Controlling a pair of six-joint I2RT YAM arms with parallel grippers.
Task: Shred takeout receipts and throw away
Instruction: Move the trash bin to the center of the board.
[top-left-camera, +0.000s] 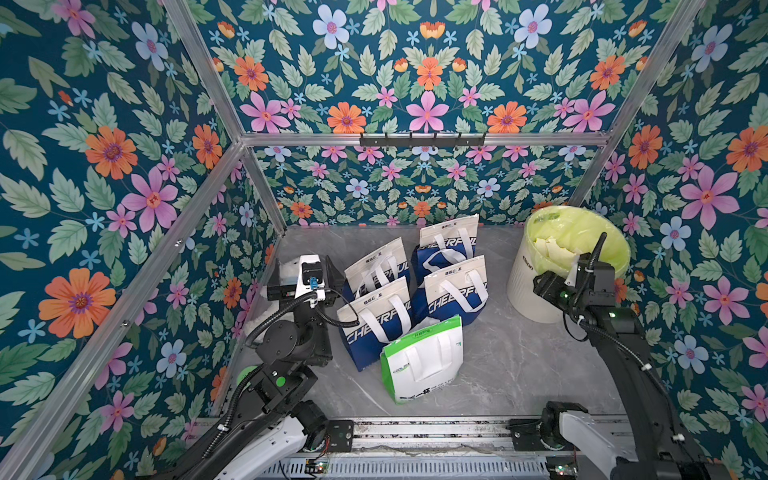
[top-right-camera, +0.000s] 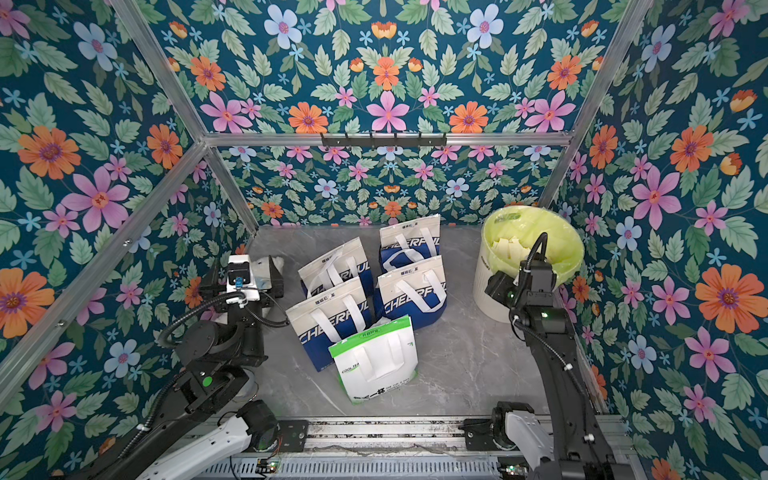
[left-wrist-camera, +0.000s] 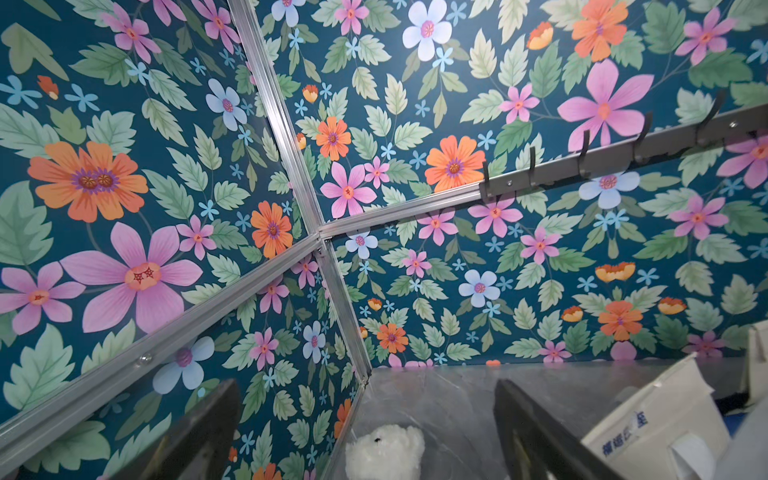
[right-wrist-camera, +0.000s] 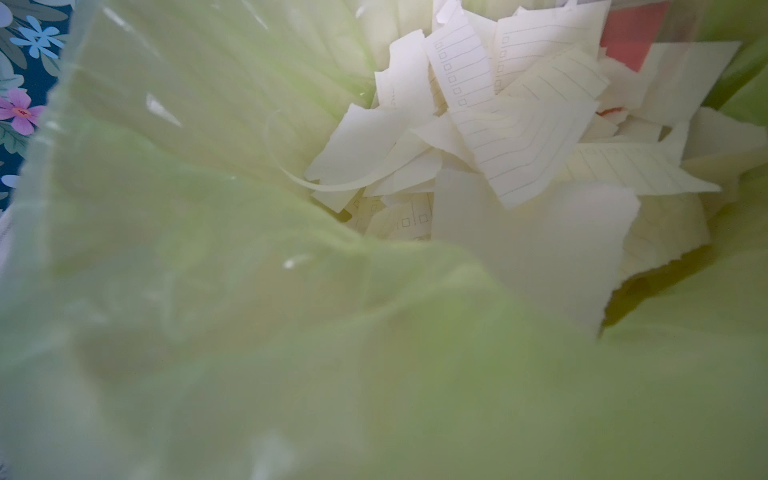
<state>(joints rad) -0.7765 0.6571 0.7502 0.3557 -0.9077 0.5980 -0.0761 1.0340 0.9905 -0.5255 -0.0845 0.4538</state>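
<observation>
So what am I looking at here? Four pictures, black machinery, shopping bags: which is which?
Two robot arms work at a grey table. Two pictures look down from overhead, side by side; the other two come from a camera on each arm's wrist. On the table are four blue-and-white bags, a green-and-white bag and a white bin with a yellow-green liner, holding torn paper pieces. The left end effector is open and empty, near a white plush toy. The right end effector is just outside the bin, at its front wall; its fingers are hidden, so I can't tell whether it holds anything.
</observation>
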